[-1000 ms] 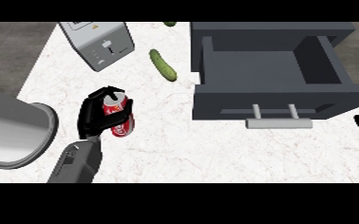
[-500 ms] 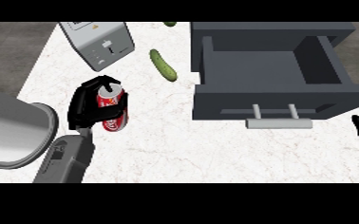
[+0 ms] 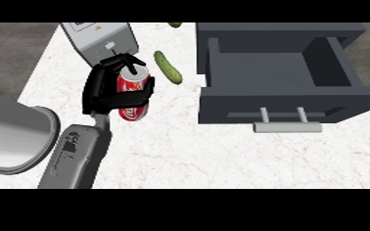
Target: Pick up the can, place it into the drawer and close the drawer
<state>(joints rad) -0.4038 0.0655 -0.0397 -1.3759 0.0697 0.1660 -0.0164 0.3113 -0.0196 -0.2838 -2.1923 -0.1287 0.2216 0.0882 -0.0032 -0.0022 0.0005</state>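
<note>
- The left hand (image 3: 100, 89) is gripping the red can (image 3: 134, 94), with fingers and thumb curling round its body.
- The can is sitting left of centre over the white counter (image 3: 217, 156), its top tilting toward the far side. I cannot tell whether it is touching the surface.
- As I judge it, the step in hand is carrying the can across to the open drawer (image 3: 217, 73), which is standing well apart to the right with its grey inside bare.
- The move is calling for height first. A cucumber (image 3: 168, 67) is lying just beside the can, between it and the drawer, so the can should be travelling over it rather than sweeping through it.
- A grey box (image 3: 101, 40) is standing just behind the hand, so a straight rise is looking safer than any swing toward the far side.
- The drawer's left wall is facing the hand. The can should be clearing that wall from above, then coming down toward the middle of the drawer floor.
- The can is round and is likely to roll, so the fingers should be letting go only once it is resting on the floor.
- The handle (image 3: 286, 126) is pointing toward the near edge, and pushing there is the likely way of closing.
- The right hand is not showing.
</note>
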